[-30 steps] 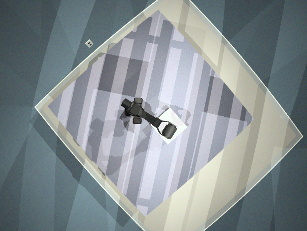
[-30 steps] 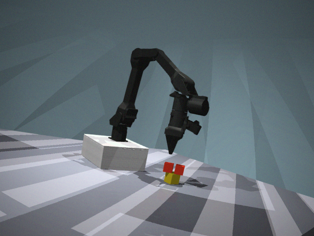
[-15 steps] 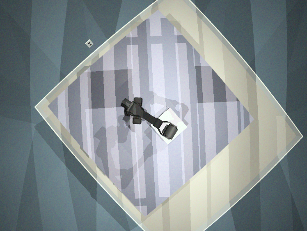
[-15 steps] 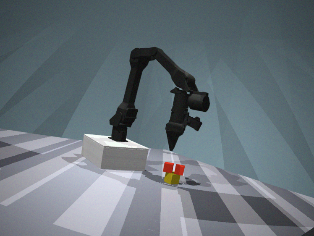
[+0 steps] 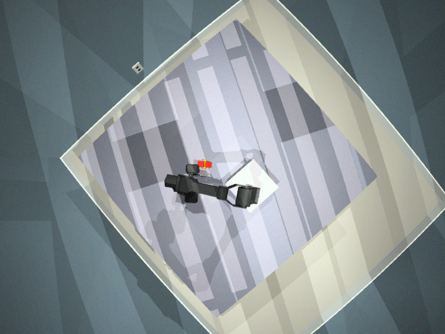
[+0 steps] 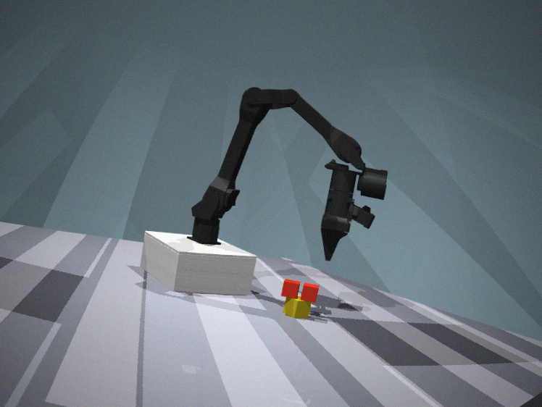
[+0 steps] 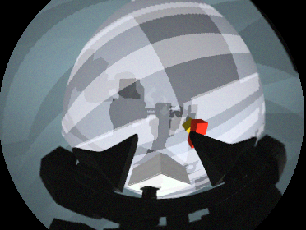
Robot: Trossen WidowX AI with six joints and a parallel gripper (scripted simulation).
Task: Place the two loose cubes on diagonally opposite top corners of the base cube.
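The yellow base cube (image 6: 297,308) (image 7: 187,123) stands on the floor. One red cube (image 5: 200,164) (image 6: 310,292) (image 7: 199,127) rests on its top, over the corner farther from the arm's mount. The other red cube (image 5: 209,164) (image 6: 290,288) rests over the opposite corner, nearer the mount; a finger partly hides it in the wrist view. Both look level, with a narrow gap between them. My gripper (image 6: 327,258) (image 7: 164,135) is open and empty, above and to one side of the cubes, touching none. In the top view the arm hides the fingertips.
The white mounting block (image 5: 266,186) (image 6: 214,273) (image 7: 162,181) carries the arm and stands beside the cubes. The arm (image 5: 207,188) (image 6: 238,148) arches over from it. Shadows lie across the striped floor.
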